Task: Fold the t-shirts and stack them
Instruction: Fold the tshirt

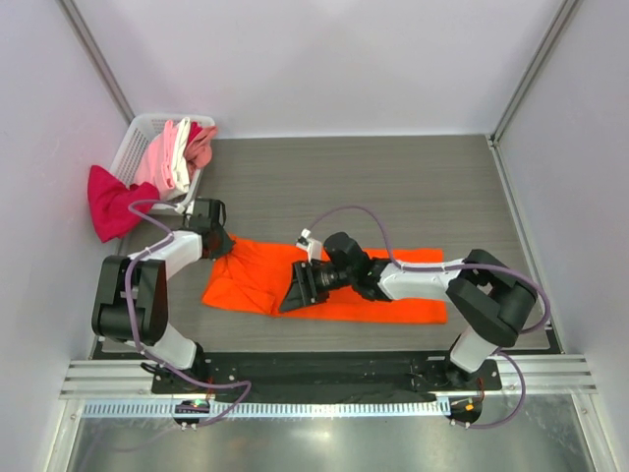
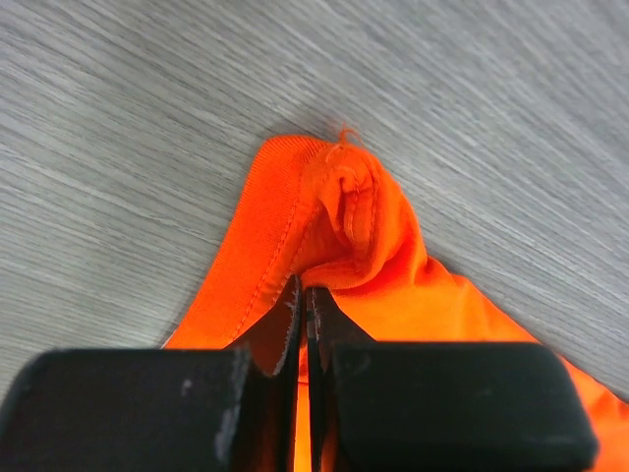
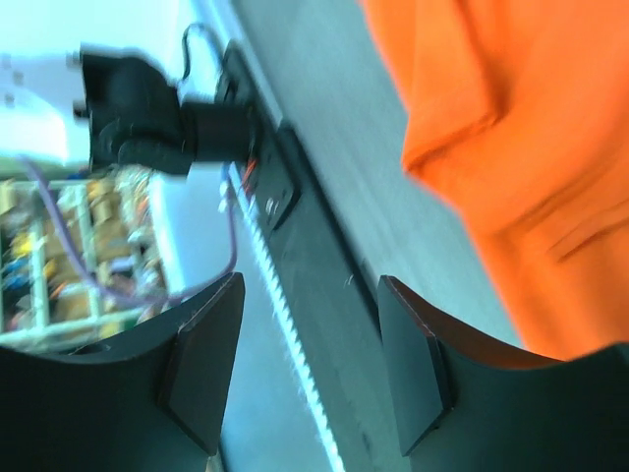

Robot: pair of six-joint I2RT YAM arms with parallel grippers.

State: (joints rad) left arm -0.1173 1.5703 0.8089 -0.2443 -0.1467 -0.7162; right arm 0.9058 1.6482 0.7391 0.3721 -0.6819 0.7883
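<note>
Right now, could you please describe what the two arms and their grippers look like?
The left arm and right arm have white links, black joints and a looping purple-grey cable. The left gripper and right gripper have matte black, flat-faced fingers.

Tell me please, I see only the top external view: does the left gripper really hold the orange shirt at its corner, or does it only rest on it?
Observer: It holds it. In the left wrist view the left gripper is shut on a bunched edge of the orange t-shirt.
Operator: Does the right gripper hold cloth too? From above, I see it over the shirt.
Observer: No. In the right wrist view the right gripper is open and holds nothing; the orange cloth lies off to one side of it.
</note>
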